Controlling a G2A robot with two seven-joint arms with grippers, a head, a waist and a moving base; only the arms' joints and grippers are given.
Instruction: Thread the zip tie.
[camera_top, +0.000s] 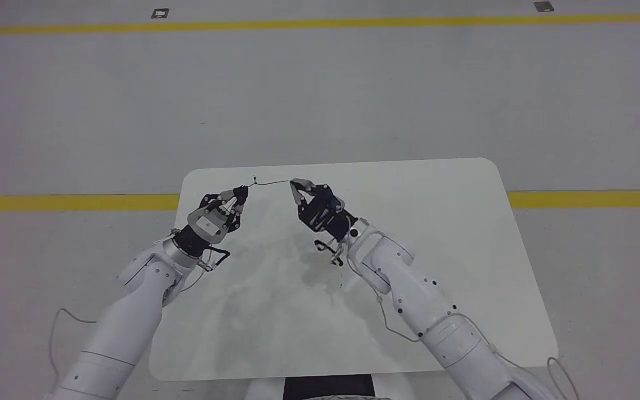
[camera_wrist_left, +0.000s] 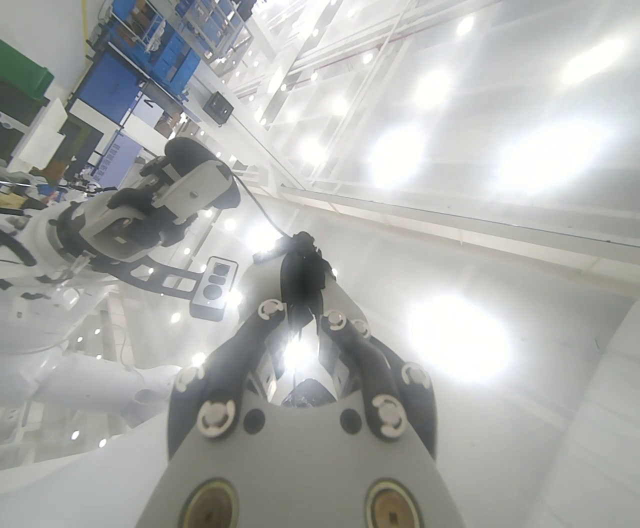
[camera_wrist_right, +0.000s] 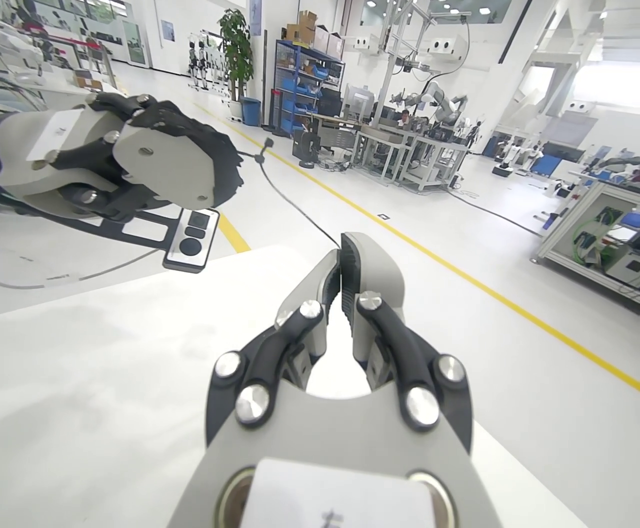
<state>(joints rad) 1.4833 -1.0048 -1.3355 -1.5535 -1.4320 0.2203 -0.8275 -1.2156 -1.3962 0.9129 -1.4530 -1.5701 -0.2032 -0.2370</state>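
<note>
- Clenching one end of the zip tie (camera_top: 268, 183), the left tool (camera_top: 238, 195) has its tips pressed together on it, with a short stub poking out just past them. That hold looks shallow, so a pull from the other side could drag the end out of the pads.
- Running from the left tool's tips across to the right tool's tips, the zip tie hangs in the air as a thin, slightly bowed line above the bench (camera_top: 450, 230) that lies under both tools. It is thin and springy, so it may twist or bow sideways as the tools close in, and the end would then miss the small slot.
- Gripping the other end, the right tool (camera_top: 298, 188) is clenched too, and the tie leaves at the very edge of its tips. A hold that near the edge may let the tie pivot or slip if it is pushed lengthwise.
- Judging from these views, I cannot tell whether the end has entered the slot. A hard pull apart risks unseating it, and a hard push together risks a kink.
- Letting go with either tool would leave the tie swinging from the other tool or dropping to the bench below. Something so thin lying flat there would be hard to pick up.
</note>
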